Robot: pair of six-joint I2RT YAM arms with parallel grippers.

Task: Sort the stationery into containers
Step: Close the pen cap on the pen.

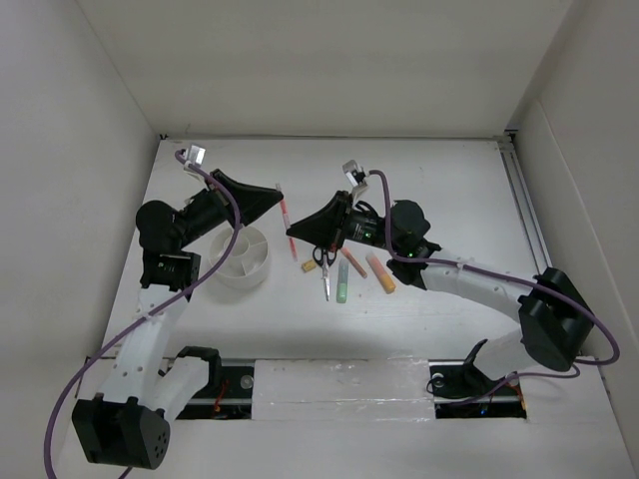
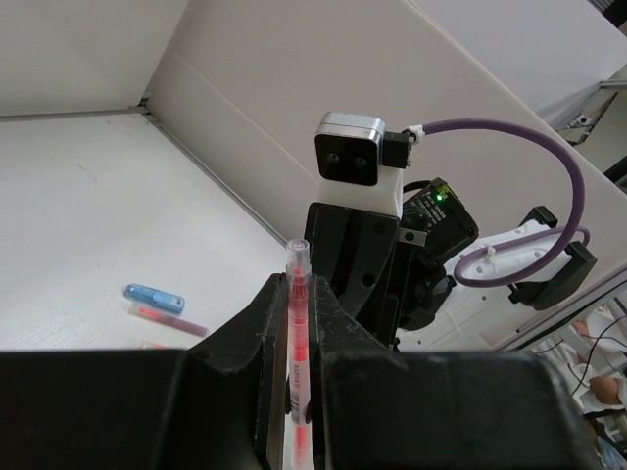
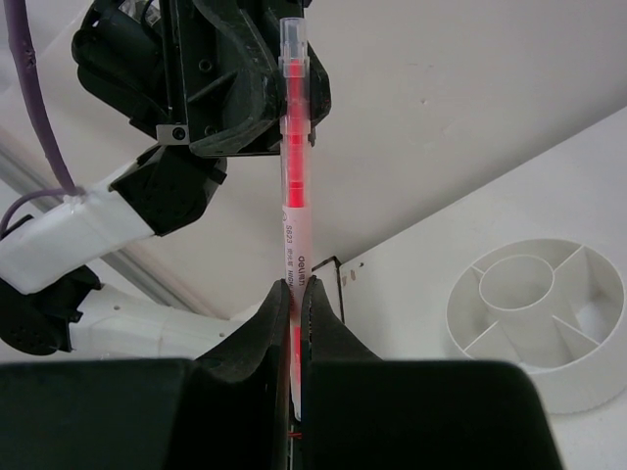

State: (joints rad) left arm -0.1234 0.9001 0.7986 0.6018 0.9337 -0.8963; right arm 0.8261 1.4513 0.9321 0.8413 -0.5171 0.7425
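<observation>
**Top external view**
- 1 red pen (image 1: pixel 287 215): held up off the table (image 1: pixel 449 180), over the stretch between the tub and the scissors. It runs from far to near with a slight slant.
- Left gripper (image 1: pixel 278 193): I read the fingers as closed on the pen's far end.
- Right gripper (image 1: pixel 293 236): fingers pinched on the same pen at its near end.
- 1 white tub (image 1: pixel 262 271): round and split into wedges. It sits in the table's left half, about midway between the far and near edges, just below the left arm's wrist.
- Near the table's middle, under the right arm's wrist:
  - 1 scissors (image 1: pixel 324 271)
  - 1 tan eraser (image 1: pixel 308 267), just left of the scissors
  - 1 green marker (image 1: pixel 342 286), just right of the scissors
  - 1 pink pen (image 1: pixel 351 261)
  - 1 orange marker (image 1: pixel 380 272), farthest right

**Left wrist view**
- Left gripper (image 2: pixel 297 294): its 2 fingers (image 2: pixel 263 328) are narrow and clamp the red pen (image 2: pixel 297 338). The clear cap stands just above them.
- The right arm's wrist camera (image 2: pixel 350 152) faces me from just behind the pen.
- 1 blue marker (image 2: pixel 154 297): lying flat on the table, with a pink pen (image 2: pixel 168 319) just beside it.

**Right wrist view**
- Right gripper (image 3: pixel 294 294): fingers (image 3: pixel 263 328) tight on the lower barrel of the red pen (image 3: pixel 293 186), which stands upright.
- Left gripper (image 3: pixel 290 103): grips the pen's upper part, below the cap.
- White tub (image 3: pixel 490 367): on the table at lower right, well apart from the pen.
</observation>
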